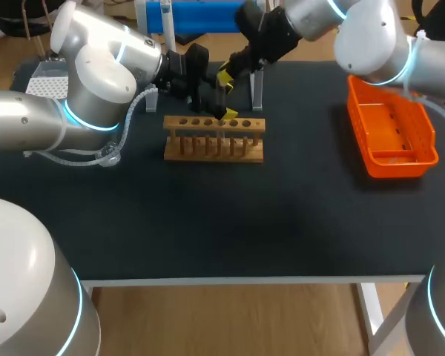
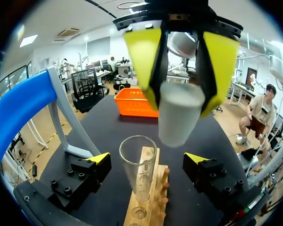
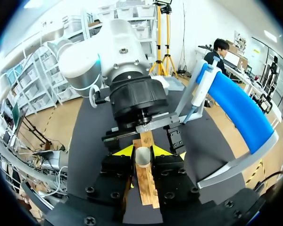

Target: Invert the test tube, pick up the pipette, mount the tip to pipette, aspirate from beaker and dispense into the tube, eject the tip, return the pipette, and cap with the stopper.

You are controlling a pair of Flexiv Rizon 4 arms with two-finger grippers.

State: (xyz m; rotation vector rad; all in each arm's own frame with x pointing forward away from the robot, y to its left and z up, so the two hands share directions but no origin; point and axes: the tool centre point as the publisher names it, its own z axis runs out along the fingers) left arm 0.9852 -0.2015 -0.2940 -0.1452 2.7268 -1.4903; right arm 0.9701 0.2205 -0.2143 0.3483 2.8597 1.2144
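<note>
Glass, clear and thin-walled with a slightly flared lip, the test tube (image 2: 137,165) stands upright, mouth up, in a pale wooden rack (image 1: 213,141) with a row of round holes. In the head view the rack sits just toward 12 o'clock from the middle of the dark matte desk (image 1: 208,230).

The left arm's fingers (image 2: 100,159) are spread wide on either side of the tube and do not touch it. The right arm's fingers (image 2: 144,61) are pressed onto a whitish, matte, tapered stopper (image 2: 178,115) from two sides. It hangs above the tube's mouth, not in it.

Only the left wrist view shows the tube clearly. The right wrist view shows the stopper's round end over the rack. The head view hides the stopper behind the black finger mounts, but shows an orange slotted plastic basket (image 1: 429,144) at 2 o'clock.
</note>
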